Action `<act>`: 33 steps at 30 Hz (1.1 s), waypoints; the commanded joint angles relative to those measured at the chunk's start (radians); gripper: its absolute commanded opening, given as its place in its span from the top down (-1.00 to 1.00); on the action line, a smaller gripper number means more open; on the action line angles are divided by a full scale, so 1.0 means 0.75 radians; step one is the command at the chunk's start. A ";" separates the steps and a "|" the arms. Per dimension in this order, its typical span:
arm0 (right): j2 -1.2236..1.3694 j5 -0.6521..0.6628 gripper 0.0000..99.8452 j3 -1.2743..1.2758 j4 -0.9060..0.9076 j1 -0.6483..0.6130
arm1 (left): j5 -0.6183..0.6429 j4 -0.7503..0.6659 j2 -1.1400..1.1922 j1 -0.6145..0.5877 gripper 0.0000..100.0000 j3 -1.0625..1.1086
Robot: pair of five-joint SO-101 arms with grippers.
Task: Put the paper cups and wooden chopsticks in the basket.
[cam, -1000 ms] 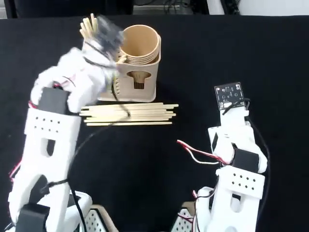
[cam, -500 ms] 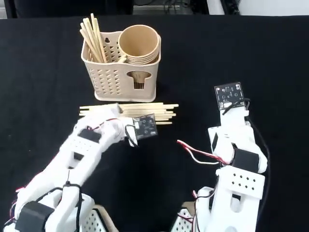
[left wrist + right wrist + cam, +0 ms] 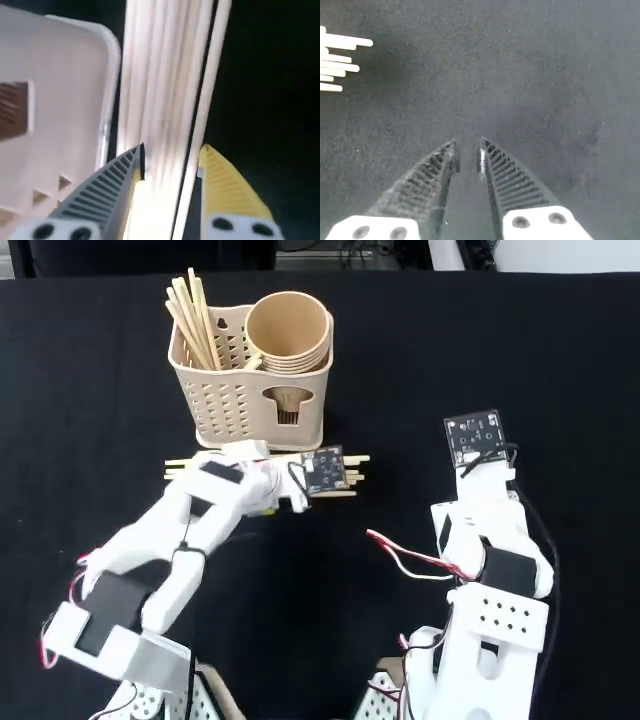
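Left claw [image 3: 172, 155] was found spread, astride the loose chopsticks [image 3: 160, 75] lying flat on the black surface [image 3: 560, 360]. Its grey finger sat over the bundle and its yellow finger just beyond the outermost stick. Nothing was pinched. I could not tell whether either finger touched the wood.

From the high view, the bundle ran left to right just on the near side of the basket [image 3: 250, 405], roughly parallel to its near wall. My left arm [image 3: 190, 520] crossed over the bundle's middle, with stick ends showing on both sides.

The basket stood upright on the far left part of the surface. Paper cups [image 3: 290, 330] sat nested in a stack at its right-hand end. At its left-hand end, standing chopsticks [image 3: 190, 310] leaned with their tips above the rim.

My right claw [image 3: 467, 150] was all but pressed together, with a slim gap at the tips and nothing between them. It hung over bare surface to the right, well apart from the basket, with the bundle's right ends some way off to its left.
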 commanded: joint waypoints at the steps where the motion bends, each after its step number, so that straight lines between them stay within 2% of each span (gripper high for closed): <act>1: -0.003 0.010 0.84 -0.021 -0.018 0.012 | 0.023 0.002 0.018 -0.001 0.62 -0.132; 10: -0.005 0.010 0.84 -0.019 -0.018 0.012 | 0.014 0.016 0.184 -0.003 0.62 -0.150; 13: -0.005 0.010 0.84 -0.019 -0.018 0.012 | -0.094 0.155 0.160 -0.001 0.64 -0.154; 18: -0.005 0.010 0.84 -0.019 -0.018 0.012 | -0.192 0.348 0.076 0.030 0.96 -0.150; 27: -0.005 0.010 0.84 -0.019 -0.018 0.012 | -0.176 0.452 0.043 0.038 0.94 -0.148; 33: -0.005 0.010 0.84 -0.019 -0.020 0.012 | 0.012 0.452 -0.211 0.019 0.94 -0.089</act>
